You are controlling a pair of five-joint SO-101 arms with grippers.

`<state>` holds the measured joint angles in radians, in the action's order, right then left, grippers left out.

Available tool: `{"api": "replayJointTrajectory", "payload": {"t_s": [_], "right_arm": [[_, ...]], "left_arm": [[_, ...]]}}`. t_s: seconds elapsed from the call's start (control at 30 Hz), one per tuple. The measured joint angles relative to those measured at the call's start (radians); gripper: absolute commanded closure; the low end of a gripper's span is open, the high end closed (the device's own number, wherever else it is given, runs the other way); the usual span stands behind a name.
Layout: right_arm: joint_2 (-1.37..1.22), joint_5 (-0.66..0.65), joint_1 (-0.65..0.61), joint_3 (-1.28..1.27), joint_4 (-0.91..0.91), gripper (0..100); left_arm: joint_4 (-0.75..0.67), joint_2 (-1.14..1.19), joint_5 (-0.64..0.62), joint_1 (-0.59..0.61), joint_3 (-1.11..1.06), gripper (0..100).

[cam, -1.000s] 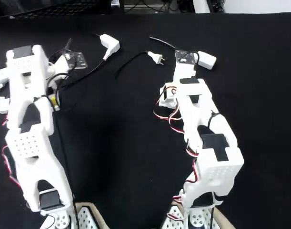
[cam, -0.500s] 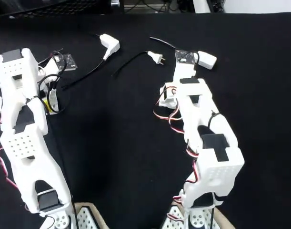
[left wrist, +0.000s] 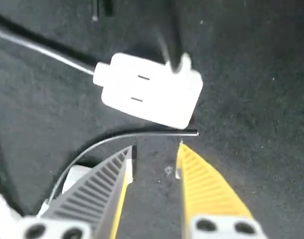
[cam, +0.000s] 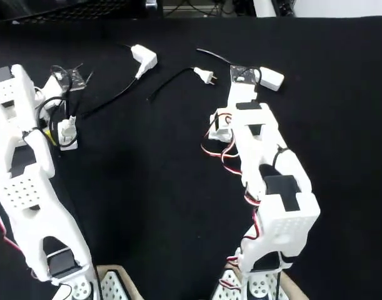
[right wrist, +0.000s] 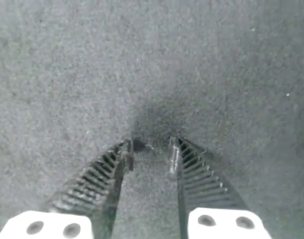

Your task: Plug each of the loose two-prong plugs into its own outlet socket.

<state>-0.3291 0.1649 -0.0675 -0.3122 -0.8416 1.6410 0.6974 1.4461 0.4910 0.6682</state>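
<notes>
**Plug (cam: 206,76) lies loose, nothing gripped**

One plug, prongs bare, rests at the far side of the cloth (cam: 178,175), between a white block (cam: 144,58) on a dark cord and the other block (cam: 271,79), just beside the right gripper (right wrist: 149,149). That gripper's jaws stand narrowly apart over cloth, empty. The left gripper (left wrist: 155,152) is also narrowly parted and empty, near one two-slot socket (left wrist: 149,89); a black cable (left wrist: 156,132) ends between them.

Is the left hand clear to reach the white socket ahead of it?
Probably yes: the left hand is open, with the socket just ahead of its tips. Only a thin black wire crosses between them.
</notes>
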Motion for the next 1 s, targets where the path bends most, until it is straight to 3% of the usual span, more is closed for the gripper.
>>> {"api": "replayJointTrajectory", "payload": {"t_s": [0.87, 1.0], "right_arm": [[0.000, -0.003, -0.020, 0.003, 0.002, 84.3], [0.000, -0.146, -0.072, 0.005, -0.002, 84.3]], "left_arm": [[-0.002, 0.137, 0.002, 0.006, 0.012, 85], [0.000, 0.169, -0.014, -0.002, 0.020, 85]]}}
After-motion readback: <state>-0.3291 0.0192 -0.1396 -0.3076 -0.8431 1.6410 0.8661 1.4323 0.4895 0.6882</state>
